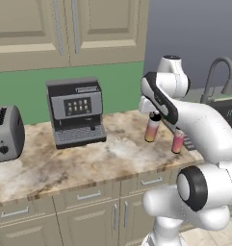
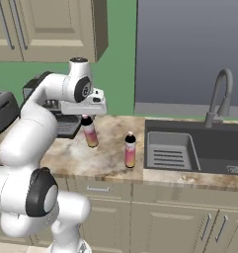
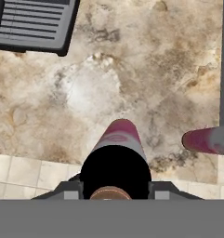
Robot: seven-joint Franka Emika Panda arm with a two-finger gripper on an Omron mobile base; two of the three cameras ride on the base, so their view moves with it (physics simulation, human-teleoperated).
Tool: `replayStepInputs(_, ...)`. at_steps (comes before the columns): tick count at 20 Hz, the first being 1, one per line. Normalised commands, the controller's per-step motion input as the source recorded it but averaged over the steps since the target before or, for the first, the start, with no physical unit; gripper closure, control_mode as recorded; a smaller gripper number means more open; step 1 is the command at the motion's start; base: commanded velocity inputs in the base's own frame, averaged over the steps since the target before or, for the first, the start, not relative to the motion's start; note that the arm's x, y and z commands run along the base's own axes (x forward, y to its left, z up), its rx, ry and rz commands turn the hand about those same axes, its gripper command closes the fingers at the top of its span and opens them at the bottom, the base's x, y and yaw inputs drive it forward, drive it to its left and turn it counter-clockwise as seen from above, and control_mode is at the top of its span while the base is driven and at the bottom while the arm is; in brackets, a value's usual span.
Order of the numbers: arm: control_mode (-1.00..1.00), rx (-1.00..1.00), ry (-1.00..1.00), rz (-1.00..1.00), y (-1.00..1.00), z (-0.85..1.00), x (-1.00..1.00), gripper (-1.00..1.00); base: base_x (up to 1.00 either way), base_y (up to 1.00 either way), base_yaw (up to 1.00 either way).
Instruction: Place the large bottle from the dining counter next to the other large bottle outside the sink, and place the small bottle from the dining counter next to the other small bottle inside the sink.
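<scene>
My gripper (image 1: 155, 115) is shut on the black top of the large bottle (image 1: 151, 130), a tall slim bottle that fades from pink to yellow-orange and stands upright. Its base is at or just above the marble kitchen counter (image 1: 88, 161); I cannot tell if it touches. In the right base view the gripper (image 2: 86, 117) holds this bottle (image 2: 91, 134) left of the other large bottle (image 2: 130, 150), which stands on the counter beside the sink (image 2: 217, 155). The hand view looks down the held bottle (image 3: 117, 139), with the other bottle (image 3: 204, 140) to its right. The small bottle and the dining counter are out of view.
A coffee machine (image 1: 76, 113) stands at the back of the counter, and a toaster (image 1: 6, 132) is at the far left. The sink has a ribbed tray insert (image 2: 170, 150) and a curved faucet (image 2: 219, 96). Wall cabinets (image 1: 64, 29) hang above.
</scene>
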Motion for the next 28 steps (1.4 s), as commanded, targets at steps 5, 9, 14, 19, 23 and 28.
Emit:
replayStepInputs(5,-1.00,0.00,0.00,0.00,-0.04,0.00,0.78,1.00,0.00,0.00,0.00)
replayStepInputs(9,-1.00,-0.02,0.12,0.00,-0.03,-0.02,0.50,1.00,0.00,0.00,0.00)
replayStepInputs(14,-1.00,-0.01,0.15,0.00,-0.16,-0.05,0.22,1.00,0.00,0.00,0.00)
replayStepInputs(19,-1.00,0.00,0.06,0.00,-0.12,-0.29,0.18,1.00,0.00,0.00,0.00)
replayStepInputs(23,-1.00,0.00,0.00,0.00,-0.04,-0.56,0.00,1.00,0.00,0.00,0.00)
replayStepInputs(28,-1.00,0.00,0.00,0.00,0.00,-0.42,-0.10,1.00,0.00,0.00,0.00)
